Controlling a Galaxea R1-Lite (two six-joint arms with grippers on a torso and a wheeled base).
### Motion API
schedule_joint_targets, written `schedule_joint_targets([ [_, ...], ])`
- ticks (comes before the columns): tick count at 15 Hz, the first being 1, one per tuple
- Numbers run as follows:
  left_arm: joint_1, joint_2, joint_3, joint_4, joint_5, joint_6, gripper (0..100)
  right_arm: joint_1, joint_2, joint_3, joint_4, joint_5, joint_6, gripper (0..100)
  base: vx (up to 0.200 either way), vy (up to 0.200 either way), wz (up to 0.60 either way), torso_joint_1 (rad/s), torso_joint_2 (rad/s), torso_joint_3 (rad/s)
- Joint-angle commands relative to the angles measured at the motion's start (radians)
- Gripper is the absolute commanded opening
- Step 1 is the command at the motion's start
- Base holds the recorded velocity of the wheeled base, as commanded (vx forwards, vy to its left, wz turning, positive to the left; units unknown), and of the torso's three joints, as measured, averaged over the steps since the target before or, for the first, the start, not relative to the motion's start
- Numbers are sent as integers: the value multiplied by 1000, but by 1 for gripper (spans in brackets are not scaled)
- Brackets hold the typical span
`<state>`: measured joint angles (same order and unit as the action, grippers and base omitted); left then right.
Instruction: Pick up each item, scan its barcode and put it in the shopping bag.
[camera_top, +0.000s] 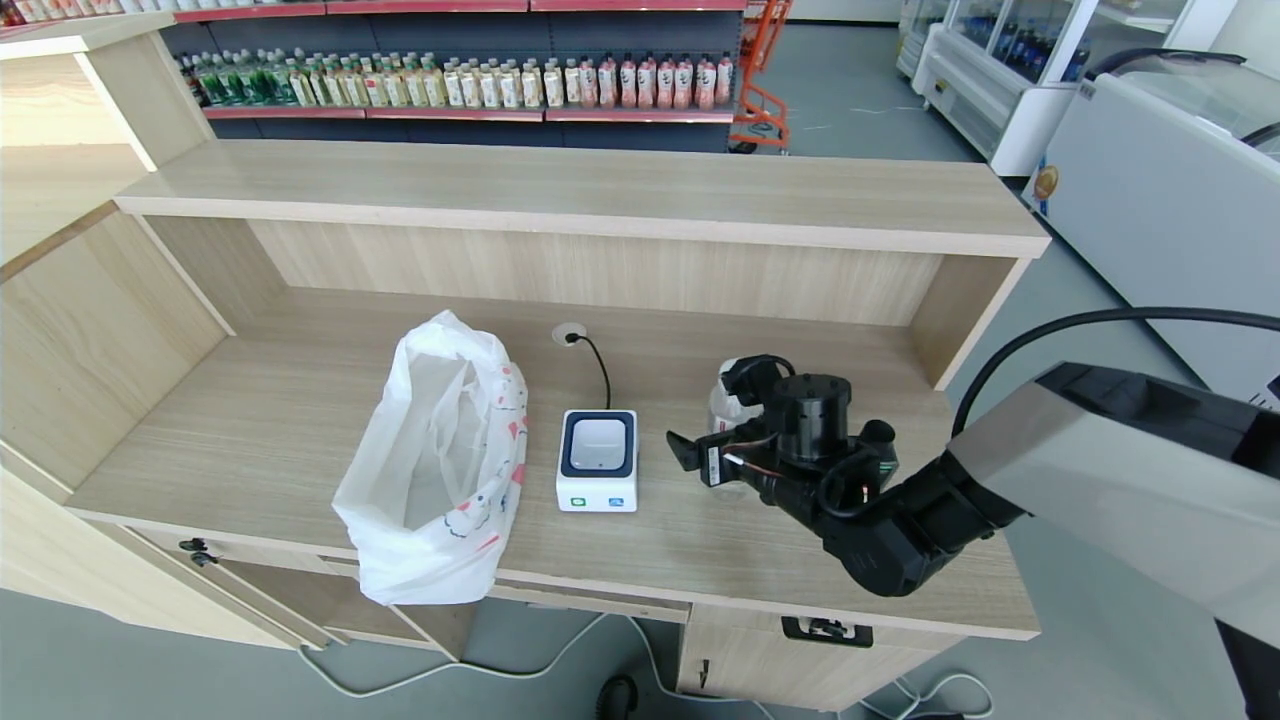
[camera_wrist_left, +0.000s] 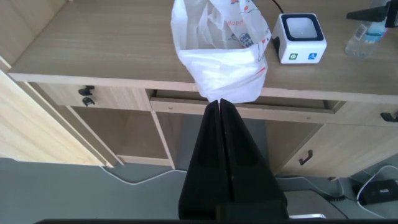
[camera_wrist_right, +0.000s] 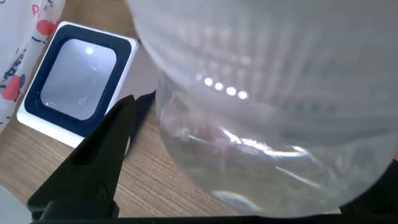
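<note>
Jaws of the left gripper (camera_wrist_left: 221, 106) are pressed together on nothing, parked higher than the front edge of the counter (camera_top: 250, 430), in line with the bag (camera_top: 440, 460) and well apart from the bottle (camera_wrist_left: 362, 38). Rightward: bag, scanner (camera_top: 598, 458) just beside it, then the bottle, upright near the scanner's right side, long axis vertical. Right gripper (camera_top: 718, 425), clearly the nearer, has its jaws spread to either side of the bottle; pad contact unresolvable, probably not clamped.

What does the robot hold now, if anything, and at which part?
Nothing yet. The right gripper brackets the body of the clear plastic bottle, a gap beside one finger. The left gripper is shut, empty.
</note>
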<state>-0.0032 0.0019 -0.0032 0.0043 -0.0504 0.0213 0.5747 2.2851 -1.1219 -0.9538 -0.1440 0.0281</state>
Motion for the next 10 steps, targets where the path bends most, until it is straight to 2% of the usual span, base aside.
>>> schedule_joint_targets([
  [1,0,0,0,0,0,0,0,2,14,-13,-2,1,-2,0,0,0,0,0,0,0],
  [10,0,0,0,0,0,0,0,-16,4,-4,-8,0,0,0,0,0,0,0,0,0],
])
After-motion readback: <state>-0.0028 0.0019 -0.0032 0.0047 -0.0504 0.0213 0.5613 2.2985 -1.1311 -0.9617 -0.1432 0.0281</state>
